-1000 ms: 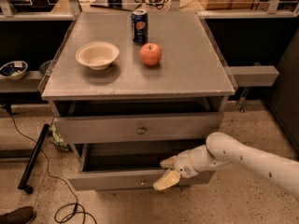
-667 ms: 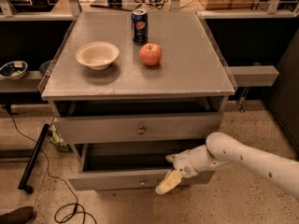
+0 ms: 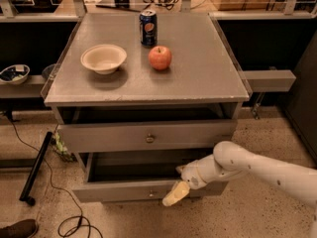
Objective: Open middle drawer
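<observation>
Grey middle drawer with round knob pulled out — white gripper at its front, fingers apart, empty — just back away.

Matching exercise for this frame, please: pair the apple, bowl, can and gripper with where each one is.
Things:
1. apple
2. bowl
3. can
4. gripper

Places:
A. left part of the cabinet top
B. at the front of the pulled-out middle drawer
C. behind the apple, toward the back edge
D. right of the bowl, in front of the can

Pairs: 1-D, 2-A, 3-C, 4-B
</observation>
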Available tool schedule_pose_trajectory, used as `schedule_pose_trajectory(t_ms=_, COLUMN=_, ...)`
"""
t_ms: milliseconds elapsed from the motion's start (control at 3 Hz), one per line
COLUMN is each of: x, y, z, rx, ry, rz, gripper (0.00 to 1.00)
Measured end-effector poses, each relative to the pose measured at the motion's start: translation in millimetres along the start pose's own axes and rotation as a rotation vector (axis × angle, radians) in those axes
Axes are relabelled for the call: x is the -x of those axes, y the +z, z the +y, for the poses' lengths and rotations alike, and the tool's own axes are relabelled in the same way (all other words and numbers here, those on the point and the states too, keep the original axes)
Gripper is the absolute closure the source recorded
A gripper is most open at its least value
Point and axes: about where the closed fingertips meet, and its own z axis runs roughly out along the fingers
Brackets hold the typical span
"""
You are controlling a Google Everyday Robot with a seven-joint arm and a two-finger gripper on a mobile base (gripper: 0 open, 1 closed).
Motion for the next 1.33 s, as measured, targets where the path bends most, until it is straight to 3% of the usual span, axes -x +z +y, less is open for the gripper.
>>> schedule_pose_trajectory(t_ms=333, x=-4.7, y=11.0, z=-12.2, rx=-0.028, ry=0.03, rz=0.02, gripper=0.0)
schedule_pose_trajectory(t_ms=667, x=-4.8, y=12.1, z=-13.2, rx=-0.03, ry=0.032, rz=0.021, gripper=0.16)
schedule_pose_trajectory(t_ms=1333, x=-4.8, y=12.1, z=-13.2, rx=-0.03, ry=0.032, rz=0.021, gripper=0.63)
